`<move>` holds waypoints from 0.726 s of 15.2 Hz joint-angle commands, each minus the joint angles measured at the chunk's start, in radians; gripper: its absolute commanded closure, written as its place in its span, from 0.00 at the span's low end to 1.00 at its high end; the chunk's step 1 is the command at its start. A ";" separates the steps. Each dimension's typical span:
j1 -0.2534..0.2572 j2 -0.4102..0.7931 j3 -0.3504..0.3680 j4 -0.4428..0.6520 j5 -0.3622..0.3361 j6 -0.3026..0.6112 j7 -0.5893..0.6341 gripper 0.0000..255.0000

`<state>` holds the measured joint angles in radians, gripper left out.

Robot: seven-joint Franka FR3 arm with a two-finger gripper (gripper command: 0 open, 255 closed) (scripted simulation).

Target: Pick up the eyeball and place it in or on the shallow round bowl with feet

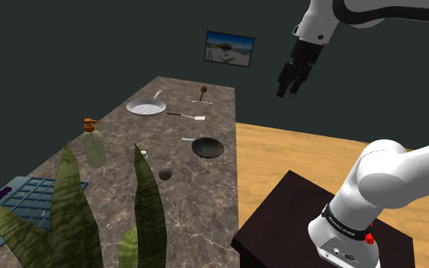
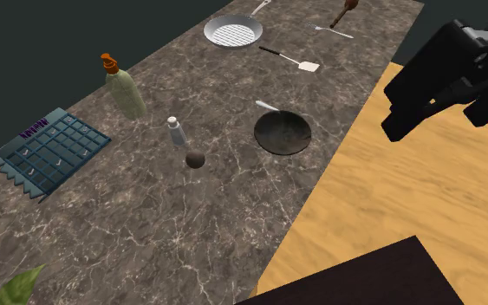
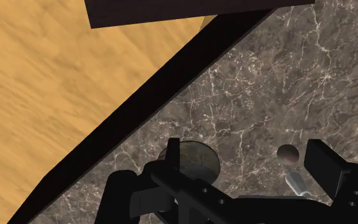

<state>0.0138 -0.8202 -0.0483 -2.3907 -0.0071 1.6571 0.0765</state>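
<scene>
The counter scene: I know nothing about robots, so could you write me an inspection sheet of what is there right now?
Surface: dark marbled counter.
Job's things: small brownish eyeball lying loose on the counter beside a shaker; dark shallow round bowl apart from it, near the counter's floor-side edge, nothing in it.
Clutter: pump bottle, white perforated pan, spatula, blue calendar pad, plant.
Hand: black hand raised high, seemingly over the floor beside the counter, open, holding nothing.
Cables: nothing seen.
Surroundings: wooden floor, dark wall, framed picture, dark stand.
</scene>
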 commanded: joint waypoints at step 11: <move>0.042 0.205 0.091 -0.128 0.042 0.366 0.082 0.00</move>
<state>0.0525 -0.6459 0.0339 -2.5139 0.0315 1.9809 0.1507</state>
